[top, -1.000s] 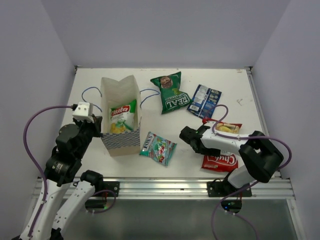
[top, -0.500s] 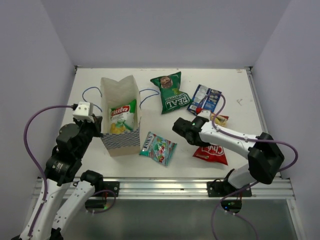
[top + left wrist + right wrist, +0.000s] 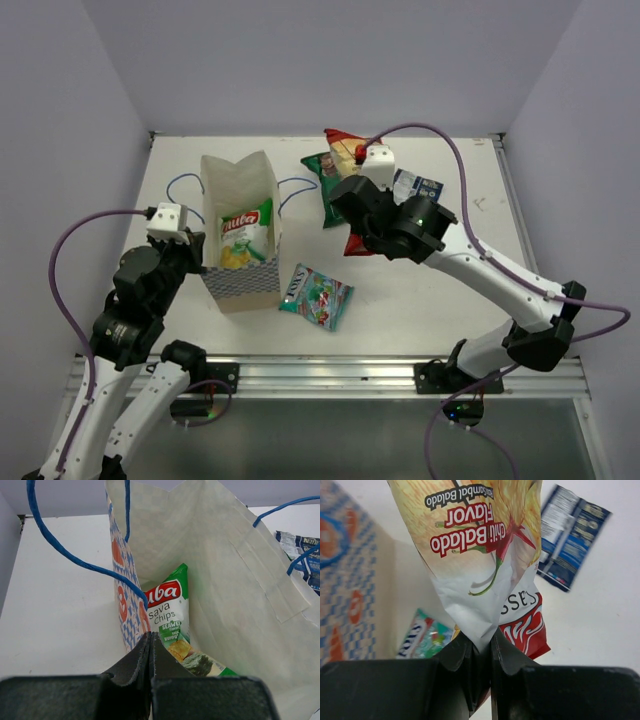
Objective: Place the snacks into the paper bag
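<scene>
The paper bag (image 3: 240, 180) stands upright at the left with a green Chuba packet (image 3: 243, 235) inside, also seen in the left wrist view (image 3: 167, 610). My left gripper (image 3: 195, 258) (image 3: 150, 640) is shut on the bag's left wall at its rim (image 3: 131, 625). My right gripper (image 3: 355, 205) (image 3: 482, 645) is shut on a red Chuba packet (image 3: 340, 148) (image 3: 475, 555), which hangs in the air to the right of the bag. Partly hidden under that arm is the dark green REAL packet (image 3: 328, 200). The teal candy pack (image 3: 316, 294) (image 3: 422, 637) and the dark blue pack (image 3: 420, 188) (image 3: 572, 535) lie on the table.
Blue string handles (image 3: 180, 185) stick out on both sides of the bag. White walls close the table at the back and both sides. A metal rail (image 3: 320, 375) runs along the near edge by the arm bases.
My right gripper has shut on the red Chuba packet at the right front of the table and carried it up and back to the left. The left arm has not moved.
</scene>
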